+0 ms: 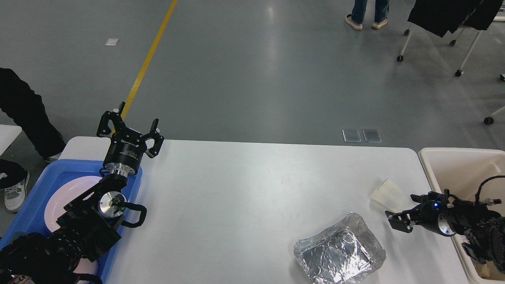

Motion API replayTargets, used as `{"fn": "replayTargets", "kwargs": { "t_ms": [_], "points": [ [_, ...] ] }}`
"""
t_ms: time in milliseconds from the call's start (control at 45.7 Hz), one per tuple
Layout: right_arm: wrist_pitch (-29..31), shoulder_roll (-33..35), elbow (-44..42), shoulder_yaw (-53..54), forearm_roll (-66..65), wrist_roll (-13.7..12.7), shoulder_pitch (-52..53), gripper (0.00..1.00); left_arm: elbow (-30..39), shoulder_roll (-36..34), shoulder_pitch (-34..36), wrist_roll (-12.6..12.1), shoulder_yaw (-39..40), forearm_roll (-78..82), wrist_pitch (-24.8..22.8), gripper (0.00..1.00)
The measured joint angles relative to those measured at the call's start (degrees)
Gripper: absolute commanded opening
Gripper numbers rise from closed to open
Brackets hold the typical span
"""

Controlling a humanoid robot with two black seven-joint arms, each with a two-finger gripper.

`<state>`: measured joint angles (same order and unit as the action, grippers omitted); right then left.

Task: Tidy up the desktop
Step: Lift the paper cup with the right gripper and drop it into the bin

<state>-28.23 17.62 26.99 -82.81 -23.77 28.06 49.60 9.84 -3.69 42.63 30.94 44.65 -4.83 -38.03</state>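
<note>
While the left hand (128, 128) hangs idle with its fingers spread wide, just past the far rim of the blue tray (35, 185) that holds a white plate (59, 197), the work looks to lie on the other side. The counter (236, 189), broad, smooth and plain white with rounded corners, stretches from that hand across to the right one and carries both pieces of litter. A crumpled foil tray (339, 250) lies to the left of the right hand and nearer the robot. A paper cup (388, 190) lies on its side just beyond that hand's fingertips. The right hand (398, 220) sits low over the counter, fingers parted and empty, pointing left, to the right of cup and foil. The step in hand seems to be reaching for litter, most likely the cup. Next the fingers would need to straddle the cup and close gently, since thin paper will probably crush, then carry it to the cream bin (453, 165) just right of the hand.
</note>
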Motion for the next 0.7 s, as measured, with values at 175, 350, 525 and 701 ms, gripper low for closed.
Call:
{"fn": "replayTargets", "kwargs": {
  "t_ms": [175,350,525,701],
  "points": [
    [1.3,-1.8,-4.4,-0.2,2.3,-0.3,-3.0,0.42,0.0,0.0,0.0,0.0,0.0,0.0,0.0,0.97],
    [1.6,-2.5,-5.6,-0.5,2.5,-0.4,-3.5,0.0,0.0,0.0,0.0,0.0,0.0,0.0,0.0,0.97],
    [1.9,-2.3,-5.7,-0.6,2.5,-0.3,-3.1,0.0,0.0,0.0,0.0,0.0,0.0,0.0,0.0,0.97],
    [1.6,-1.5,-5.6,0.0,4.3,-0.3,-1.1,0.0,0.0,0.0,0.0,0.0,0.0,0.0,0.0,0.97]
  ]
}}
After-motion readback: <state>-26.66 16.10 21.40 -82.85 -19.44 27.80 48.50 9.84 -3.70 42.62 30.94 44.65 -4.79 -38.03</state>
